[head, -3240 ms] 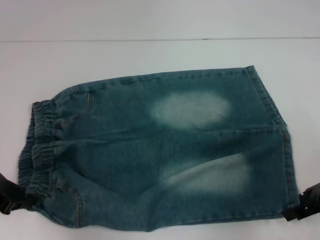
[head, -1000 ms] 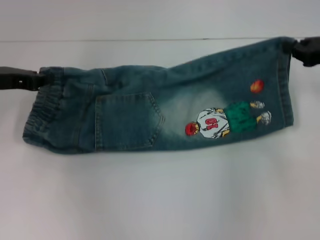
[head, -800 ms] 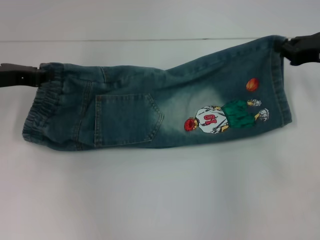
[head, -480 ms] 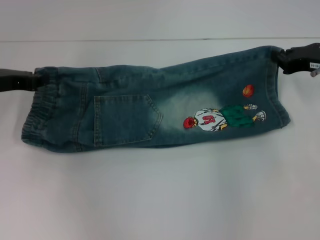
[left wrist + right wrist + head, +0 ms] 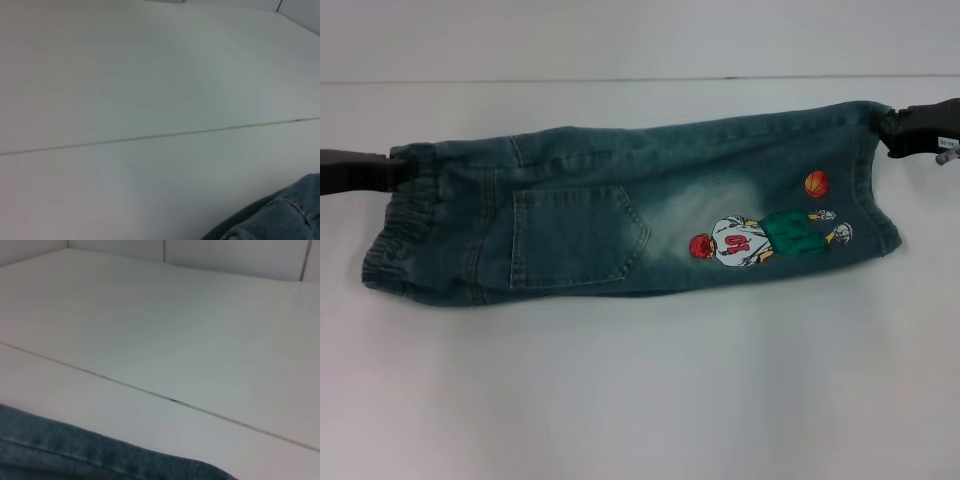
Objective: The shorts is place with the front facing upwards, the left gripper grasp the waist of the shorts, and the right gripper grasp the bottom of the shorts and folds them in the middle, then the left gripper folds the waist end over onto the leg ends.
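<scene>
From the head view, the denim shorts lie folded lengthwise into a long band across the middle of the white table, stretching nearly from its left edge to its right edge. A back pocket faces up toward the waist half, and a cartoon basketball player with an orange ball is printed near the leg hem. The elastic waistband sits at the left end, and there the left gripper is clenched on the far corner of the waist, its black body reaching in from the table's left edge. At the other end the right gripper is pinching the far corner of the leg hem, close to the right edge of the table. A thin dark seam runs across the table beyond the shorts. In the left wrist view there is mostly bare table, the same seam, and a bunched bit of denim in one corner. The right wrist view shows a stitched denim edge lying on the table, the seam line beyond it, and a wall at the far edge.
</scene>
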Available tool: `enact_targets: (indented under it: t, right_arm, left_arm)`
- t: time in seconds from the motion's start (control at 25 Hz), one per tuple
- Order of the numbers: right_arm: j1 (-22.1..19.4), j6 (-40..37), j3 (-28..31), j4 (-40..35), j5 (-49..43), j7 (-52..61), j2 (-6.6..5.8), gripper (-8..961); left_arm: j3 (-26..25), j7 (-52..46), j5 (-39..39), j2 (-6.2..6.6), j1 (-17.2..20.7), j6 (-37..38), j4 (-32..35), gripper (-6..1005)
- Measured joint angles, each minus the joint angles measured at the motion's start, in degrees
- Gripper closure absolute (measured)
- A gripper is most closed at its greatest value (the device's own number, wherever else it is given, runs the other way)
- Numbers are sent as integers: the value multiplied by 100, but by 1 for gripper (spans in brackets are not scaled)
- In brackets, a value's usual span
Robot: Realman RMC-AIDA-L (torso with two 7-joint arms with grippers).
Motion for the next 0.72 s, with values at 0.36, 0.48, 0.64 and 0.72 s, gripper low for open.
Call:
enact_targets:
  t: [0.36, 0.48, 0.64, 0.72]
  right_arm:
    - [146, 150, -5, 409, 375, -736, 4, 916]
    - [210, 193, -5, 485, 378, -840, 12, 915]
    - [249, 241, -91, 543, 347, -860, 3, 914]
    - [243, 272, -185, 545, 337, -839, 0, 914]
  left_arm:
    - [6, 210, -4, -48, -14, -46, -65, 922]
    - [39, 310, -16, -72, -42, -74, -94, 912]
    - [294, 680, -93, -129, -37, -129, -100, 898]
    - [507, 781, -88, -140, -28, -241, -104, 891]
